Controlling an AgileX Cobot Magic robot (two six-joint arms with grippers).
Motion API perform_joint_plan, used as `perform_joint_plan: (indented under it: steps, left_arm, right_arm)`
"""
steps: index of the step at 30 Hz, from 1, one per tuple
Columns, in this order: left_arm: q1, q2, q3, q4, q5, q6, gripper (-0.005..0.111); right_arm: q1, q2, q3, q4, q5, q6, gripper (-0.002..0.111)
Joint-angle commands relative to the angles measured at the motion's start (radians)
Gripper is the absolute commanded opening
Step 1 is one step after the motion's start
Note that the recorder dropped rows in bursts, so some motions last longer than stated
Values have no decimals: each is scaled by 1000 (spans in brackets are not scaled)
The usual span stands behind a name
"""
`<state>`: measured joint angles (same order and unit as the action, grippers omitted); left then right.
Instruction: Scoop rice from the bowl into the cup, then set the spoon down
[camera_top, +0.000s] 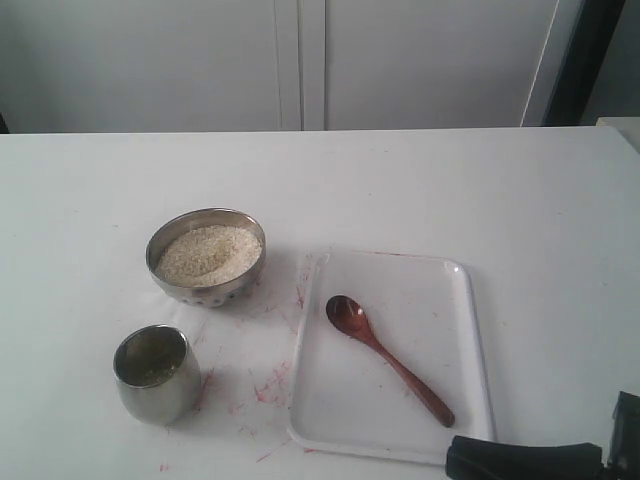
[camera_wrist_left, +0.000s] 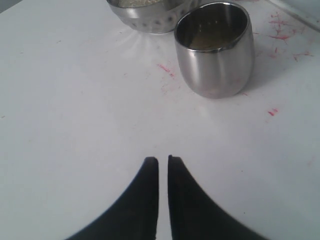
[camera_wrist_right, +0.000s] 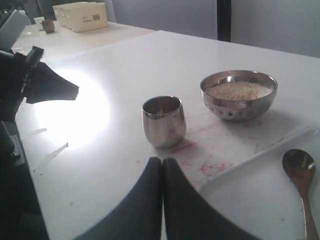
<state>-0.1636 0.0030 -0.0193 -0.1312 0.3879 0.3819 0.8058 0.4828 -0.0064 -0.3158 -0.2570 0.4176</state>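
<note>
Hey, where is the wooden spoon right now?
In the exterior view, the spoon lies flat on the white tray, to the right of the bowl and the cup, with its scoop end nearest the bowl.

Bowl (camera_wrist_left: 150, 20) beyond the left gripper (camera_wrist_left: 163, 159) mostly cut off, spoon (camera_wrist_right: 299, 167) handle beside the right gripper (camera_wrist_right: 162, 160) cropped, cup (camera_wrist_left: 215, 55) contents unclear

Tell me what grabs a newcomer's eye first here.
The steel bowl full of rice, left of centre on the white table, draws the eye first. Nearer the camera stands the small steel cup, and to their right a dark wooden spoon lies on a white tray. Red smears mark the table between them.
</note>
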Motion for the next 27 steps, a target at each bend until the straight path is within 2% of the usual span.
perform_joint_plan:
  steps: [1,11,22,27]
  left_arm:
    - [-5,-3,7,-9,25,0,14]
    - [-5,-3,7,-9,25,0,14]
    - [-5,-3,7,-9,25,0,14]
    - [-5,-3,7,-9,25,0,14]
  right_arm:
    - [2,-4,6,1,17,3,0]
    - [2,-4,6,1,17,3,0]
    - [10,-142,6,1,17,3,0]
    - [-64,-282,6,1,17,3,0]
